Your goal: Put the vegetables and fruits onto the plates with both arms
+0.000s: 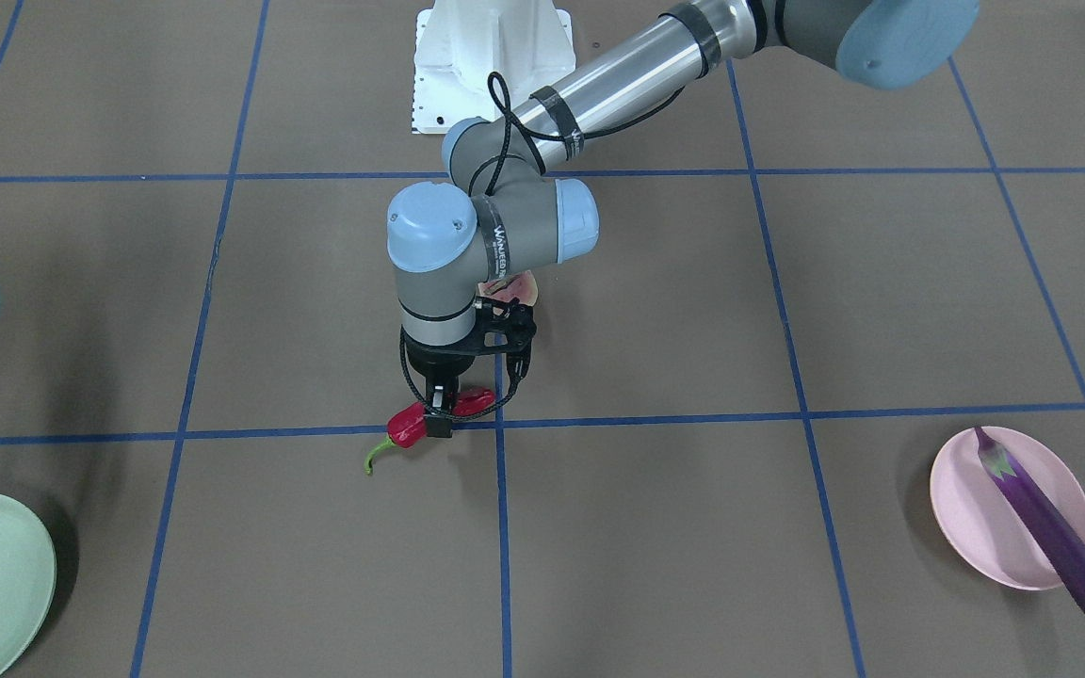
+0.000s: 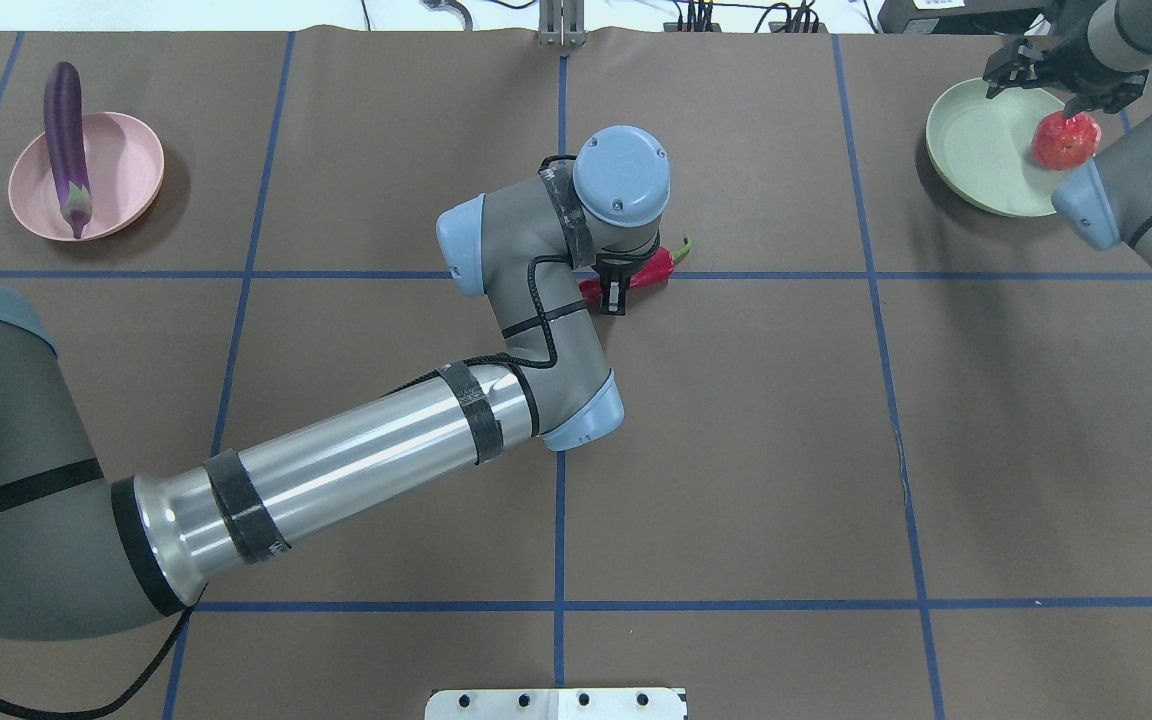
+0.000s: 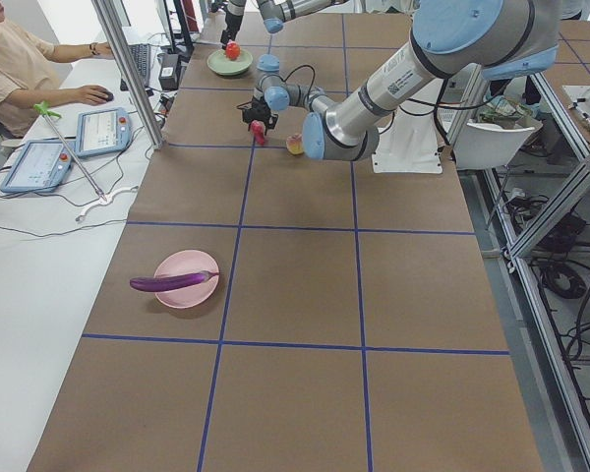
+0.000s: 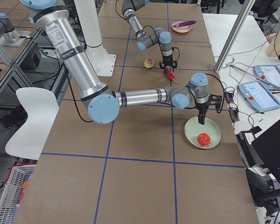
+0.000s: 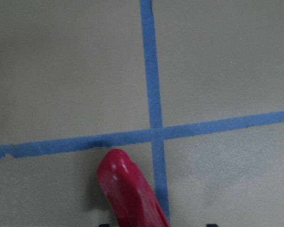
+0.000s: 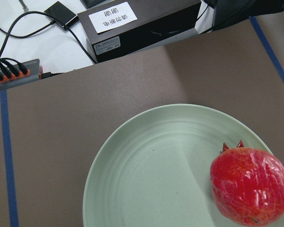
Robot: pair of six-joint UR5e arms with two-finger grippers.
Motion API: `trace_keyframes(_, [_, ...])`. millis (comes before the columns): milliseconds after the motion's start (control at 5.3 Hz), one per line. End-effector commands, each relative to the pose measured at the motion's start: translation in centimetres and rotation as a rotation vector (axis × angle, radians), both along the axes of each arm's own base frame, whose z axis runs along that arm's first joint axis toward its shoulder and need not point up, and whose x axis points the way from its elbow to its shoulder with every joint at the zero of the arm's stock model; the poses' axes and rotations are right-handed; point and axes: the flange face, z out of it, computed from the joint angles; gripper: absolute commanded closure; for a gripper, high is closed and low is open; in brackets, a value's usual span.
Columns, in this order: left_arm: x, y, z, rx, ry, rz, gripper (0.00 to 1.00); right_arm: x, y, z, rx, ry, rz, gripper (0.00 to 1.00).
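1. Closing my left gripper on the red chili (image 1: 404, 426) — fingers are around it mid-body, not yet clamping, with the green stem poking out past them.
2. The chili is at a crossing of the blue tape lines (image 1: 655, 420), mid-table. I can't tell whether it touches the table (image 1: 655, 546) or sits just off it (my left wrist view shows only its red tip over the brown paper).
3. My right gripper (image 2: 1054, 82) is spread and holds nothing — it hangs over the mint green plate (image 2: 971, 150).
4. The pomegranate ball (image 2: 1066, 140) sits on that plate, close to the rim and just beside my right fingers.
5. The eggplant (image 2: 66, 130) lies across the pink plate (image 2: 126, 170) at the table's other end, with its blunt purple end well past the rim.
6. The peach (image 4: 149, 63) sits on the brown paper near my left wrist, on the robot-base side of the chili (mostly hidden behind the wrist in the front view).
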Motion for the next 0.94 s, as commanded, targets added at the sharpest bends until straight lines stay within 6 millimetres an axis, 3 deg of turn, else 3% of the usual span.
trace_keyframes(0, [0.0,-0.3,0.2,0.020,0.003,-0.009,0.66,0.1,0.2,0.5,-0.007,0.003,0.000,0.00])
trace_keyframes(189, [-0.6,-0.8,-0.3,0.039,0.006,-0.001,1.00,0.1,0.2,0.6,-0.008,0.003,0.000,0.00])
trace_keyframes(377, [-2.6,-2.6,-1.1,0.085,0.008,0.011,1.00,0.0,0.1,0.4,-0.006,0.001,-0.001,0.00])
trace_keyframes(566, [-6.7,-5.9,-2.1,0.134,0.017,0.067,1.00,-0.1,-0.2,-1.6,0.025,-0.013,-0.002,0.00])
trace_keyframes(754, [-11.1,-9.8,-0.6,0.221,-0.023,0.141,1.00,-0.6,0.0,-3.9,0.057,-0.030,-0.007,0.00])
